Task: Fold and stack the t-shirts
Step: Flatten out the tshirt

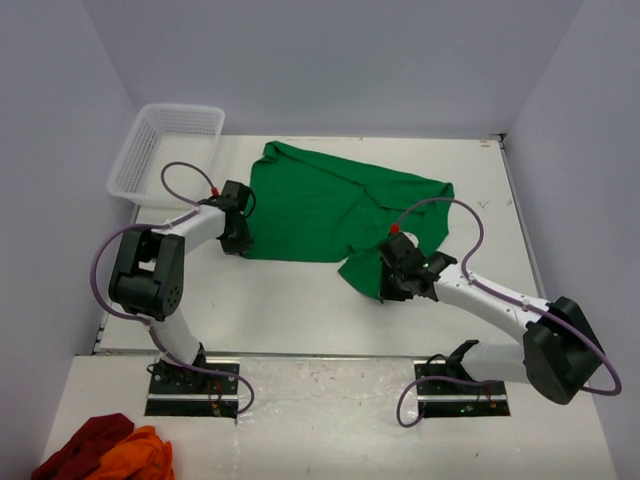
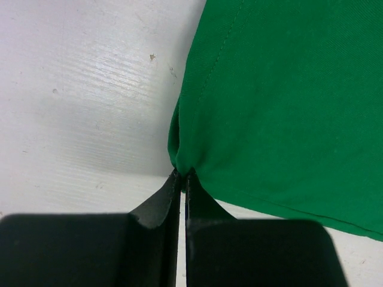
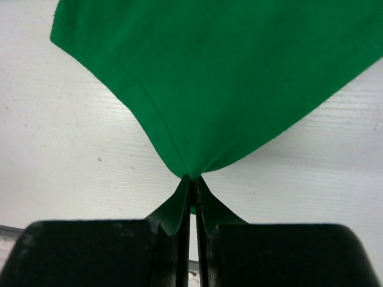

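Centrally on the white table point(image 1: 300, 310): green t-shirt point(image 1: 320, 200), unfolded and wrinkled, set a little toward the far side. Runs from a far-left corner across to a rumpled right end; near-right corner reaches toward the near edge as a bunched flap. Pinched at two places.

At the near-left edge: left gripper point(image 2: 181, 174), jaws pressed together, clamped on a small tuck of fabric just beside the stitched hem. Cloth puckers at the tips.

At the near-right corner: right gripper point(image 3: 191, 178), jaws likewise closed on a pinch of the hemmed edge. Cloth fans out and away from the tips. Cannot tell whether that corner is clear of the surface.

Left of the shirt, at the far-left corner of the table: white lattice basket point(image 1: 165, 150), apart from the cloth.

Well apart, on the near-left ledge beside the arm bases: dark red cloth point(image 1: 90, 445) and orange cloth point(image 1: 140, 455), heaped together and touching.
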